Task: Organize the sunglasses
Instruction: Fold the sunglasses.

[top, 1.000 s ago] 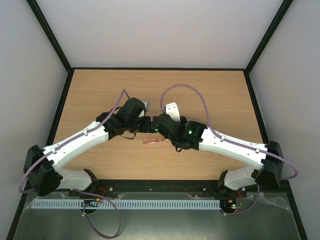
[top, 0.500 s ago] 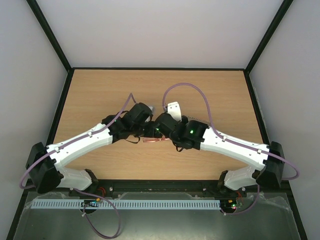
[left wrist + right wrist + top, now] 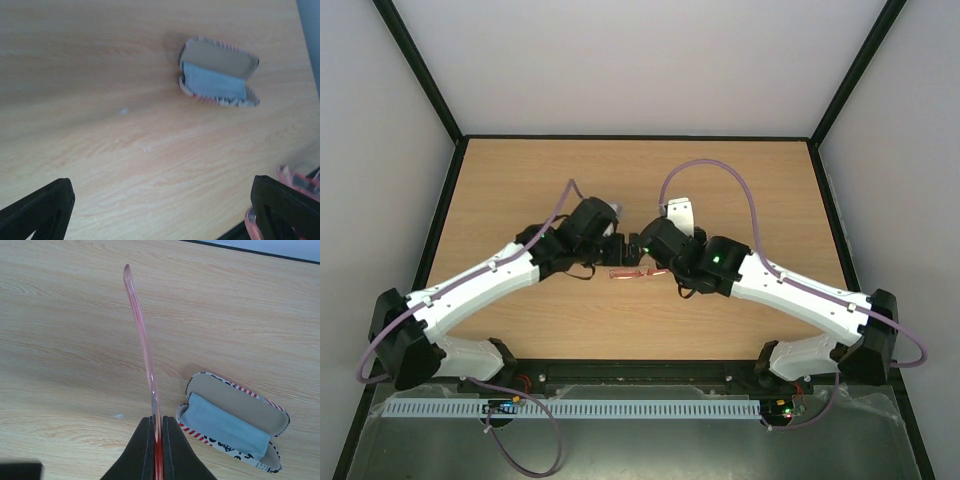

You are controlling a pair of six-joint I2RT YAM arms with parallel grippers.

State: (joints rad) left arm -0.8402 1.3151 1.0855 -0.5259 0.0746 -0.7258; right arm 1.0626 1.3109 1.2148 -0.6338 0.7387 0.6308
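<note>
The sunglasses (image 3: 633,272), a thin translucent red-orange pair, hang between the two grippers above the table. My right gripper (image 3: 157,432) is shut on one slim temple arm (image 3: 142,340), which sticks up and away from the fingers. It also shows in the top view (image 3: 648,262). My left gripper (image 3: 161,190) is wide open, and its right finger (image 3: 285,205) sits beside part of the red frame (image 3: 298,181). In the top view the left gripper (image 3: 612,256) is just left of the glasses. The flag-patterned case (image 3: 232,422) lies open on the table with the light blue cloth (image 3: 225,426) inside.
The case also shows in the left wrist view (image 3: 218,72), beyond the open fingers. In the top view the arms hide it. The wooden table (image 3: 520,180) is bounded by black frame edges and grey walls. Purple cables loop over both arms.
My left gripper has drawn back to the left after closing in on the glasses. My right arm has shifted right and back, carrying the sunglasses slightly farther from the near edge.
</note>
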